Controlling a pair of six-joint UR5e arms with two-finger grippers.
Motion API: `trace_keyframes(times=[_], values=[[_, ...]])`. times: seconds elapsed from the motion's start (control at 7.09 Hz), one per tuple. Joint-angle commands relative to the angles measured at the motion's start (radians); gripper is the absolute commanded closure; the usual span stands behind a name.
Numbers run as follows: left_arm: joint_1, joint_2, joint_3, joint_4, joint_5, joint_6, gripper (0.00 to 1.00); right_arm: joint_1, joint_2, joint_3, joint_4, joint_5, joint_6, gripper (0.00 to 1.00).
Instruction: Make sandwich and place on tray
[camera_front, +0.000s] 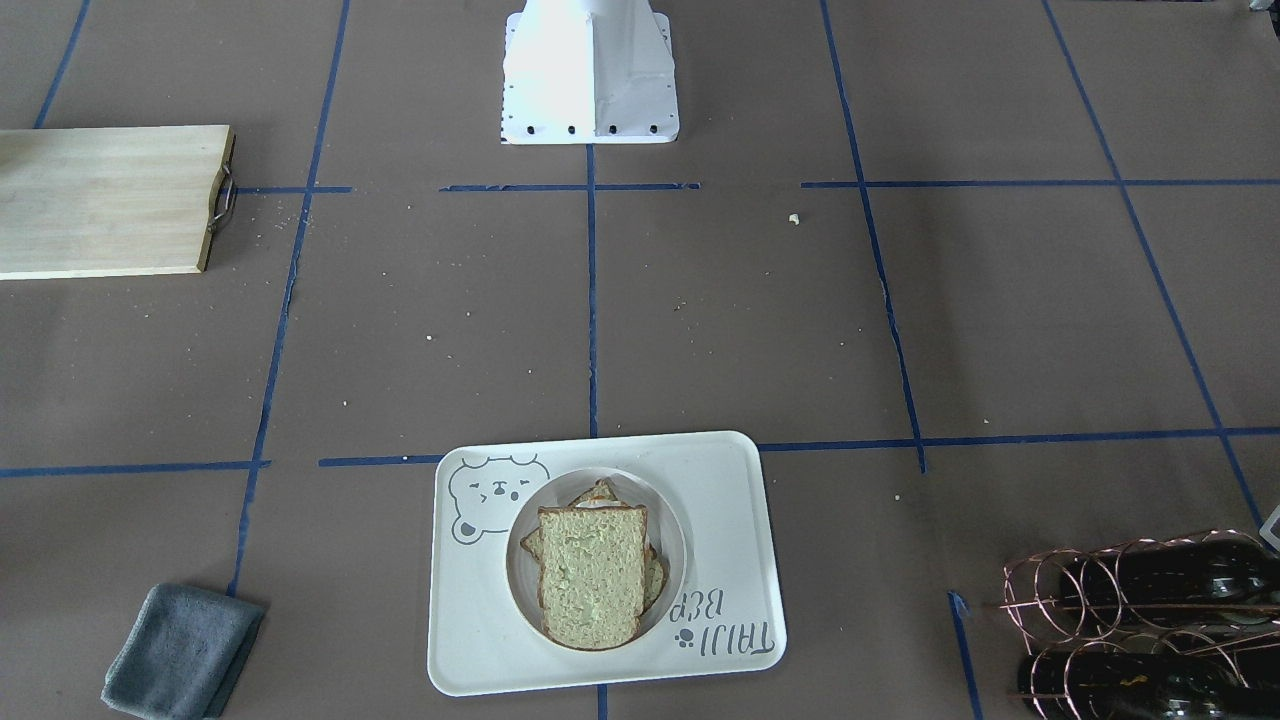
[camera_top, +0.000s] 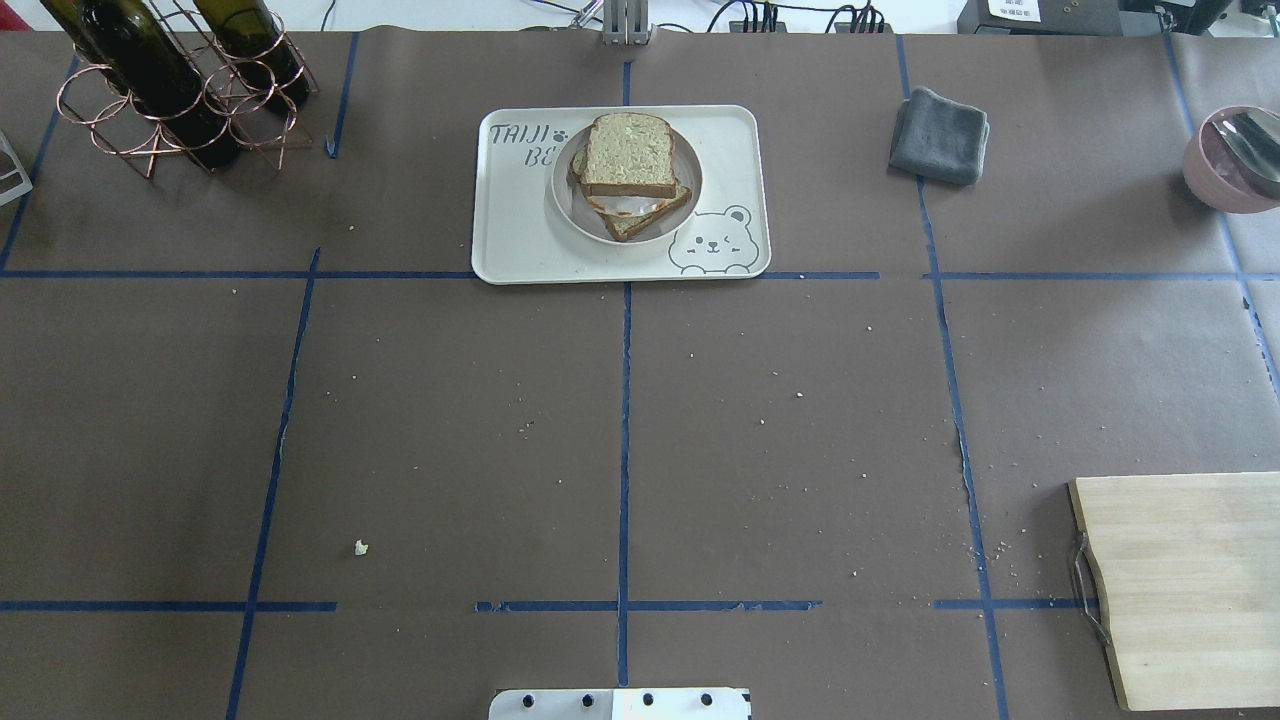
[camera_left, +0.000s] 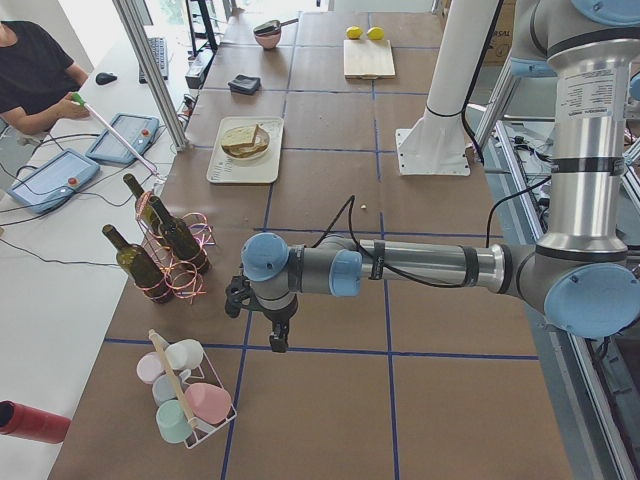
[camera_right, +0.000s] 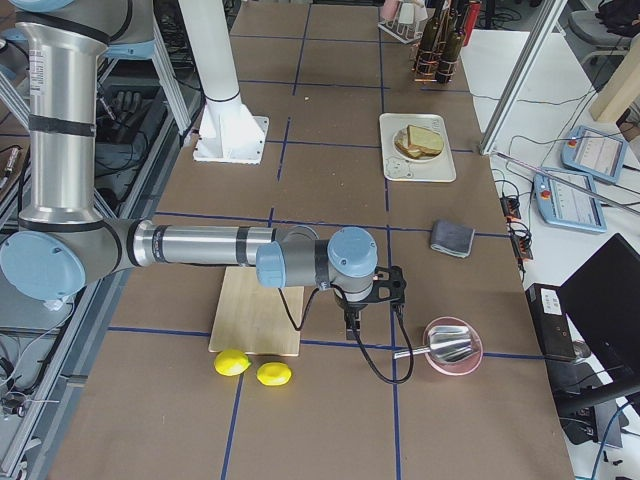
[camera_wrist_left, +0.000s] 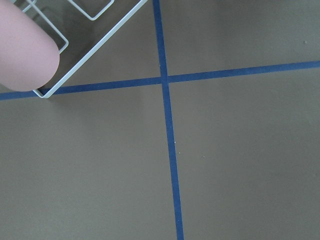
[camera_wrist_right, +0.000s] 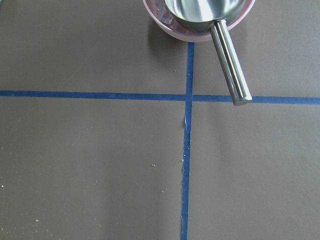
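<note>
The sandwich (camera_top: 628, 155) is two bread slices stacked askew, with a sliver of white egg between them. It sits on a small round white plate on the tray (camera_top: 520, 240) at the table's far middle. It also shows in the front view (camera_front: 592, 585) on the tray (camera_front: 470, 640). My left gripper (camera_left: 278, 340) hangs over bare table near the cup rack, far from the tray. My right gripper (camera_right: 350, 325) hangs beside the pink bowl, also far from the tray. I cannot tell if either is open or shut. Both wrist views show table and tape, with part of the cup rack in the left one and the pink bowl and scoop in the right one.
A wooden cutting board (camera_top: 1190, 590) lies near right, with two lemons (camera_right: 250, 368) beside it. A grey cloth (camera_top: 940, 135) lies right of the tray. A wine rack with bottles (camera_top: 170, 90) stands far left. A pink bowl with a metal scoop (camera_wrist_right: 200, 20) and a cup rack (camera_left: 185, 400) stand at the table's ends.
</note>
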Motion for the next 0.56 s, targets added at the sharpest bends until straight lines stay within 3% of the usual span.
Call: trace_keyframes(times=[0.0, 0.42], values=[[-0.006, 0.004, 0.001, 0.000, 0.001, 0.002, 0.00, 0.000, 0.003, 0.000, 0.000, 0.001, 0.003, 0.00], [-0.053, 0.006, -0.002, 0.003, 0.001, 0.002, 0.00, 0.000, 0.006, -0.002, 0.000, 0.001, 0.003, 0.00]])
